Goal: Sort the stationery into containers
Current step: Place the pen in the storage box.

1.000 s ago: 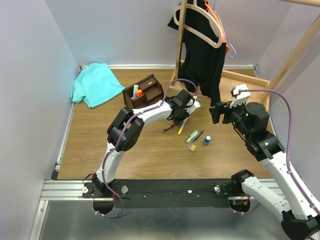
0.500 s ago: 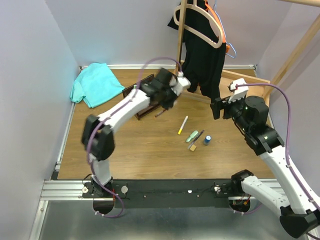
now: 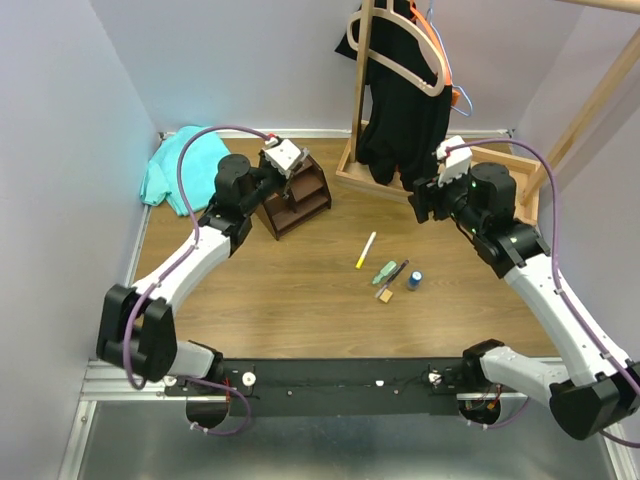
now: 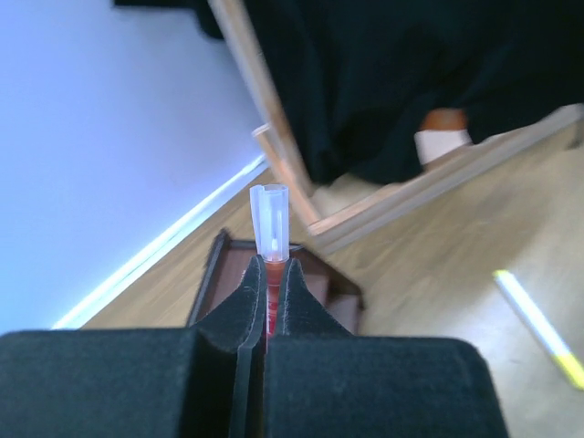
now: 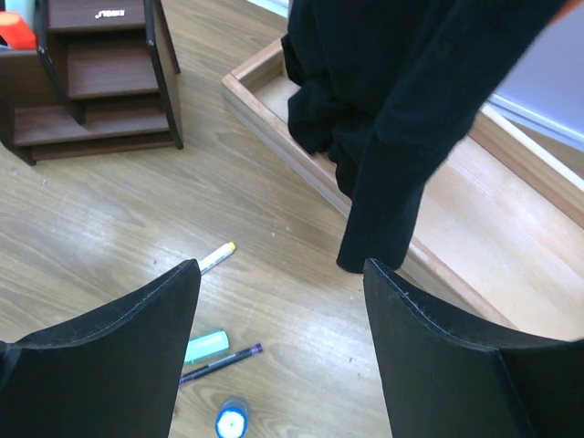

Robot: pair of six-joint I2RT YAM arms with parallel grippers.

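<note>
The left gripper (image 4: pixel 271 270) held a marker (image 4: pixel 271 219) over the organizer (image 3: pixel 300 200) near the table's (image 3: pixel 250 290) far edge.
Its shut jaws hid part of the marker's red body, and the clear cap and some red showed. The right gripper (image 5: pixel 280 266) gaped wide. An orange marker (image 5: pixel 13 29), half cut off, sat in a slot.

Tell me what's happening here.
The left fingers are shut on a red marker with a clear cap, held just above the organizer. The right fingers are open and hold nothing, hovering over the table. A yellow marker, green marker, pen, tan block and blue cylinder lie loose, not yet sorted.
</note>
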